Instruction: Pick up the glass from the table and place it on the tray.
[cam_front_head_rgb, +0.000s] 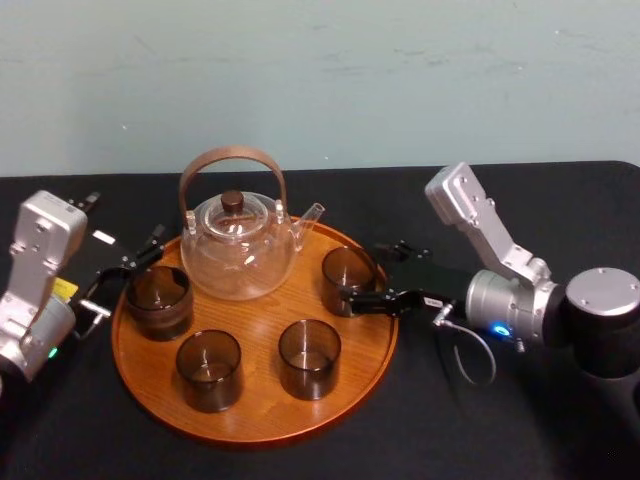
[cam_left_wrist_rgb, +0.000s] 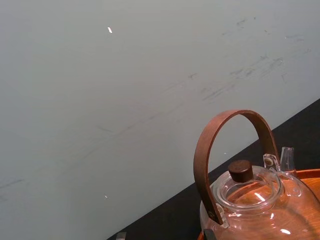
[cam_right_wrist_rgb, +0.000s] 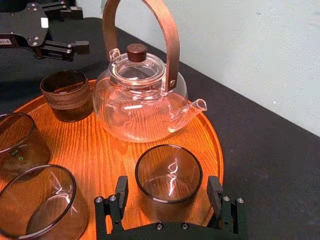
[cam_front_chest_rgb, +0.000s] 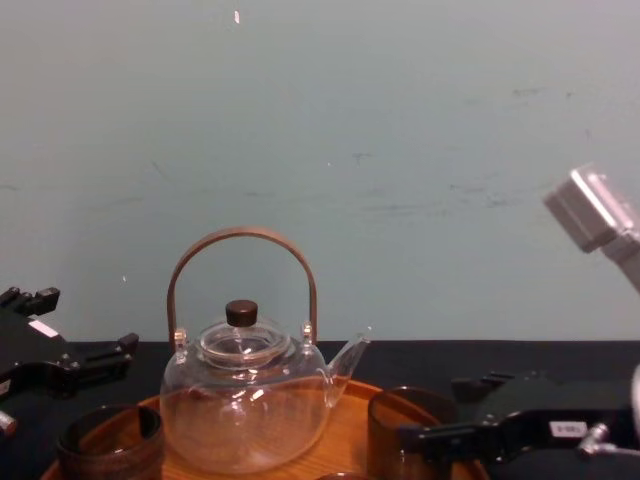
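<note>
Head view: the glass sits on the tray at about 2 o'clock, close to the rim. The right gripper reaches in from 3 o'clock across the black tabletop with its jaws either side of the glass. The teapot is at 12 and three other glasses are at 9, 7 and 5. The left gripper hangs by the 9 o'clock glass, jaws apart, holding nothing.

Left wrist view: teapot handle and a sliver of tray rim, nothing useful for this step.

Right wrist view: this is the one we'd trust. The jaws are spread, one on each flank of the glass, and the glass looks to be standing flat on the wood. We'd call this the letting-go stage.

Chest view: the glass stands upright just right of the spout.

So we'd back straight out toward 3 o'clock, level, so neither jaw drags the glass off the rim.
</note>
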